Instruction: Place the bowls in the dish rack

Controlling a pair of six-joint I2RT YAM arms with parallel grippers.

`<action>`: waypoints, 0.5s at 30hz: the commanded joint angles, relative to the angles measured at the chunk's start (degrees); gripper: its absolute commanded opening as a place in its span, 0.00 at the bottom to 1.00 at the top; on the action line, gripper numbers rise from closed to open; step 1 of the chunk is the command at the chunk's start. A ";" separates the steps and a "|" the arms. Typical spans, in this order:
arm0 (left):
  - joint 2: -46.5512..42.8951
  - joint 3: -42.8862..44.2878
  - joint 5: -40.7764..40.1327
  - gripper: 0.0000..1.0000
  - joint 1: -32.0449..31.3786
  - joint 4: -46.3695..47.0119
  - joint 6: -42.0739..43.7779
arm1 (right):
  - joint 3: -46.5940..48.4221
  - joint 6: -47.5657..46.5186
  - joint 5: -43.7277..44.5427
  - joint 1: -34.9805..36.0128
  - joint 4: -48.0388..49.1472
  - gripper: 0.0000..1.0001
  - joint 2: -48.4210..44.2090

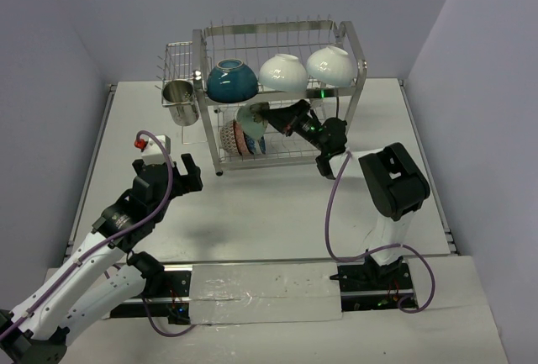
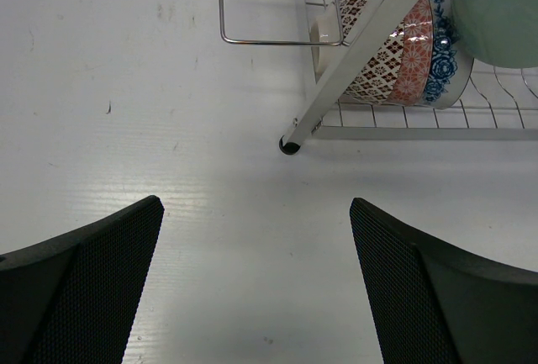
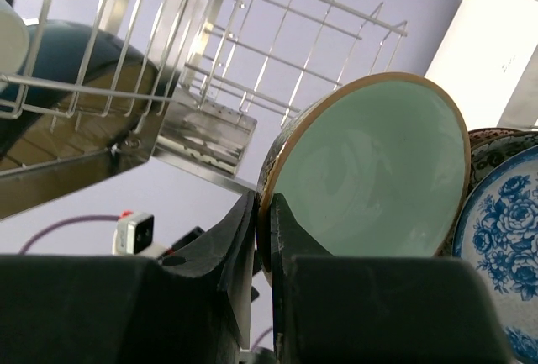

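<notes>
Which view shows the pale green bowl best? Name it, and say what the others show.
Right wrist: the pale green bowl fills the frame, rim pinched in the right gripper. The top view shows it small, low in the dish rack; the left wrist catches only part of its outside.

Mirror-shiny steel wire: dish rack (image 2: 353, 57). Smooth glossy glazed ceramic: pale green bowl (image 3: 370, 171). Matt white, faintly scuffed: table (image 2: 168, 129). Matt black, fine-mesh texture: left jaws. Polished steel: cup (image 1: 180, 102).
</notes>
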 commanded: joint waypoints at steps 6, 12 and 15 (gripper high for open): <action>-0.22 0.70 -0.40 0.99 0.19 1.56 0.44 | 0.11 3.78 6.20 -2.57 26.11 0.00 1.25; -0.22 0.70 -0.49 0.99 0.19 1.56 0.52 | 2.22 3.52 5.41 -2.48 26.12 0.00 1.25; -0.22 0.70 -0.40 0.99 0.19 1.65 0.52 | 3.19 3.78 5.85 -2.66 26.11 0.00 1.25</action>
